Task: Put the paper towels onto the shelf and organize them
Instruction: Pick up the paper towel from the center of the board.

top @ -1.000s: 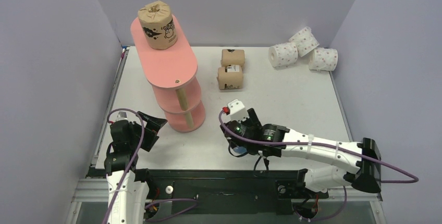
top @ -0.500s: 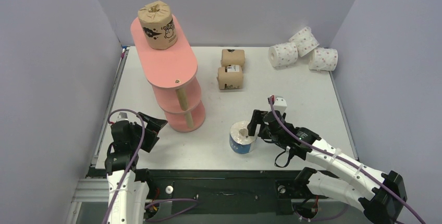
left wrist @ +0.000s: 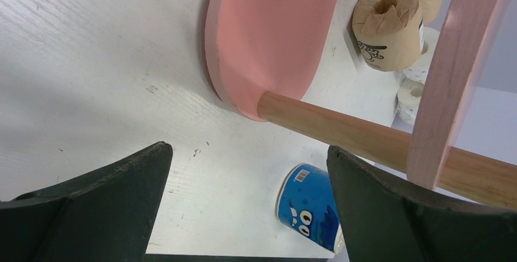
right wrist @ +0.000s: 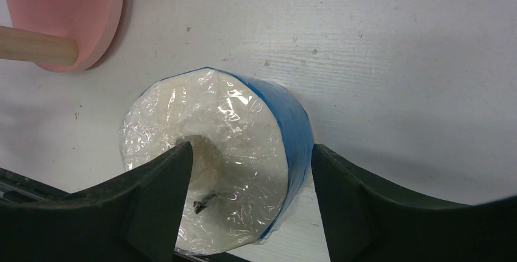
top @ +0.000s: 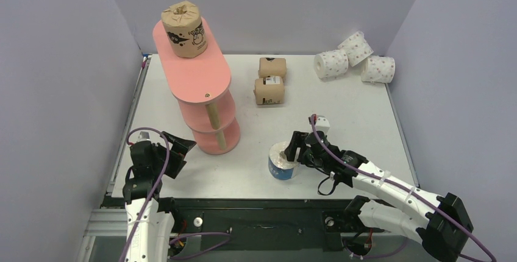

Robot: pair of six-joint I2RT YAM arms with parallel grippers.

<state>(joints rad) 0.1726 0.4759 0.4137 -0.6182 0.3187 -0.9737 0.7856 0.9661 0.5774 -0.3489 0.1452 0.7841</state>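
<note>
The right gripper [right wrist: 251, 152] jaws straddled the upright blue paper towel roll [right wrist: 235, 113]; contact could not be determined. The left gripper [left wrist: 249, 149] stood wide.

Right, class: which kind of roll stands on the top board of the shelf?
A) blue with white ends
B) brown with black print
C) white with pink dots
B: the brown roll with black print stands upright at the far end of the top board of the shelf.

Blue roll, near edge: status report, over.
Left gripper open, empty, by shelf. Right gripper straddling upright blue roll, jaws wide, grip unconfirmed. One brown roll on shelf top. Nothing between blue roll and shelf.
</note>
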